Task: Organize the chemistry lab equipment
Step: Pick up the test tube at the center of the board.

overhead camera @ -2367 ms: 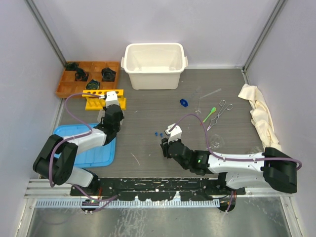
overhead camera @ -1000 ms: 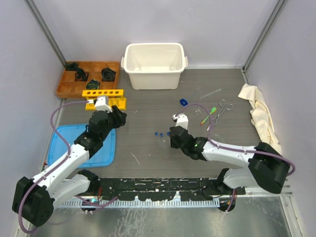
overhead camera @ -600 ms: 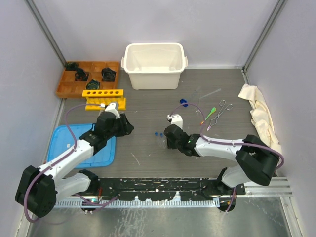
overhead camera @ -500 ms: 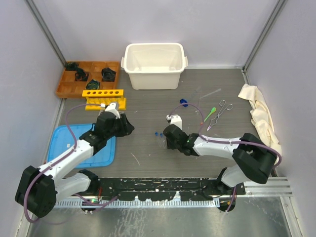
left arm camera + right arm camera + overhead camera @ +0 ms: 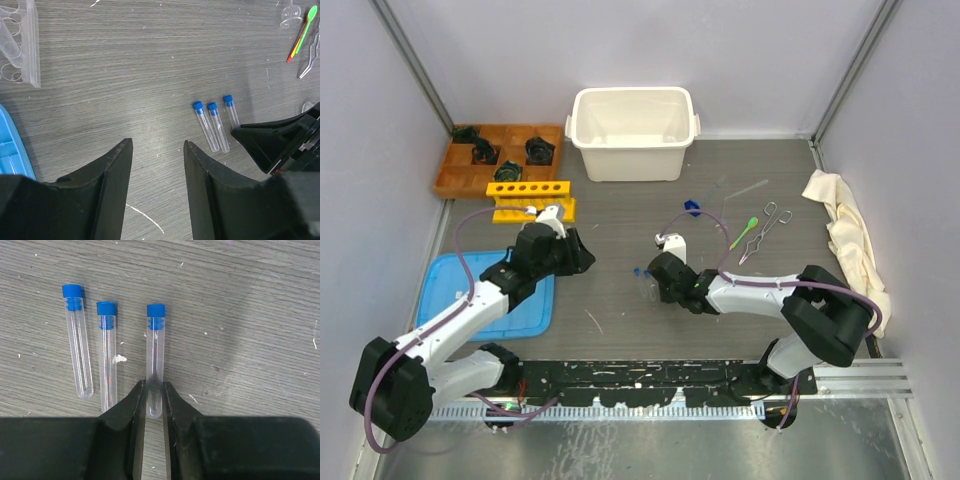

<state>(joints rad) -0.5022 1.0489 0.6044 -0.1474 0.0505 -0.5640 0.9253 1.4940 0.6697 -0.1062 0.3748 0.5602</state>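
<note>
Progress: early, by the look of it; three clear glass tubes with blue caps lay flat on the grey wood-grain table (image 5: 620, 215); the yellow holed plastic rack (image 5: 530, 197) stood beyond the left pincer (image 5: 157, 150), no tube visible in it; the metal scissor-handled forceps (image 5: 760, 238) and green plastic spoon (image 5: 750, 221) lay loose, well off to the right pincer's outer side
Right pincer (image 5: 154, 390): jaws drawn narrow onto the rightmost capped tube (image 5: 155, 350); both pads seemed to touch it; tube not lifted
Tube's place: round end between the fingertips, cap pointing away; middle tube (image 5: 106, 355) and leftmost tube (image 5: 79, 345) just beside, outside the jaws
Left pincer: jaws well apart, empty, bare table between; tubes ahead, right
Left to do: likely everything
</note>
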